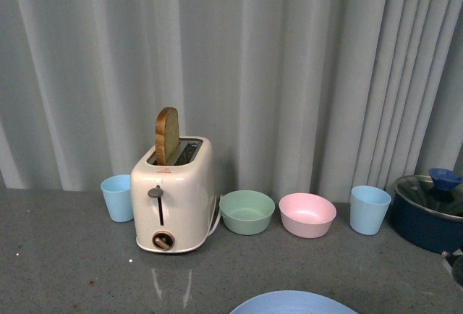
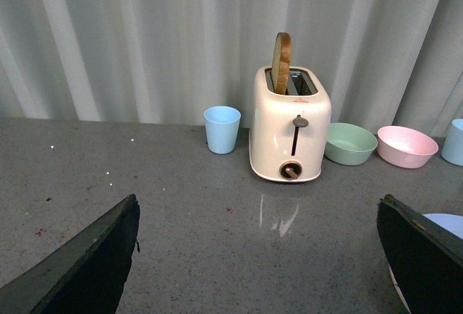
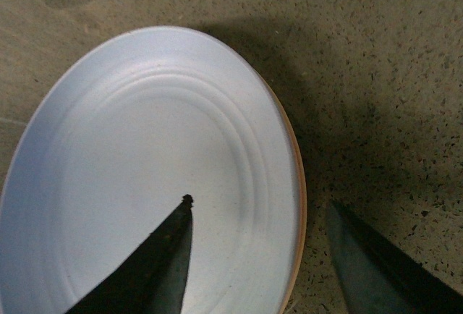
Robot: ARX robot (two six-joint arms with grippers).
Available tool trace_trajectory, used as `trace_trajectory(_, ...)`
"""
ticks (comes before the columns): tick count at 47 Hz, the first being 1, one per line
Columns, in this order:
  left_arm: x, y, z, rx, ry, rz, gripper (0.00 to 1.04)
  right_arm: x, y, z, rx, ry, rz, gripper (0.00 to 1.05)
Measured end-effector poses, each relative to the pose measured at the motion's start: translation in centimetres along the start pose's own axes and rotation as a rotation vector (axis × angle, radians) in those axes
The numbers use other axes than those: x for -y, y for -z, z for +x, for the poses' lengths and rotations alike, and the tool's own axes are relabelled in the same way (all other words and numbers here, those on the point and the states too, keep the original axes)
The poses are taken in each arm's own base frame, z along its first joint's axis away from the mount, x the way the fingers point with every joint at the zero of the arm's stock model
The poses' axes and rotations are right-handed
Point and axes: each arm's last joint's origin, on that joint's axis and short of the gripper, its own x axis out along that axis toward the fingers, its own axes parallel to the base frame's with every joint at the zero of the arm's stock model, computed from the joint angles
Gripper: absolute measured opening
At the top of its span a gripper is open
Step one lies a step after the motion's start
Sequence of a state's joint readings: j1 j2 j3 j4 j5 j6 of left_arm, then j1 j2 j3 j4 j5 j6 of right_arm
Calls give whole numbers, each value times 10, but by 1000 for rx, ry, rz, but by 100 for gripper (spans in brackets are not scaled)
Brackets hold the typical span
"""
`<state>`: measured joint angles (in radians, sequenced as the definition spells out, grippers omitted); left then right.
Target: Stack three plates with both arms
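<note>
The right gripper [image 3: 257,256], jaws spread, straddles the near rim of the light blue plate [image 3: 137,162] topping another plate, seemingly just releasing.

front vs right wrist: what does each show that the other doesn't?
Front view only: a bread slice standing in the toaster's slot, two light blue cups, green bowl, pink bowl, and a dark blue pot with a glass lid at the right edge.

Right wrist view only: the right gripper, open, one finger over the light blue plate and one outside its rim; an orange-tan edge showing under that rim, likely another plate.

Both: the toaster, the light blue plate (only a sliver in the front view) and the grey speckled countertop.
</note>
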<state>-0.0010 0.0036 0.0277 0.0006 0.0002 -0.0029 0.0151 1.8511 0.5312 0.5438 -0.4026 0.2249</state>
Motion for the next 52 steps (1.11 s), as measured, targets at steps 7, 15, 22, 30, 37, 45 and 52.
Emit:
trace_trajectory(7, 0, 0, 0, 0, 0, 0, 98, -3, -6, -23, 40, -12, 2, 80)
trace_trajectory(15, 0, 0, 0, 0, 0, 0, 98, -5, -25, -72, 174, 59, 15, 97)
trace_trajectory(22, 0, 0, 0, 0, 0, 0, 98, -22, -42, -116, 314, 61, 0, 97)
trace_trajectory(30, 0, 0, 0, 0, 0, 0, 98, -58, -49, -167, 465, 69, -93, 97)
trace_trajectory(37, 0, 0, 0, 0, 0, 0, 98, -94, -34, -200, 543, 49, -207, 97)
trace_trajectory(45, 0, 0, 0, 0, 0, 0, 98, -100, -4, -214, 818, 288, -336, 61)
trace_trajectory(52, 0, 0, 0, 0, 0, 0, 98, -86, 14, -204, 804, 302, -353, 32)
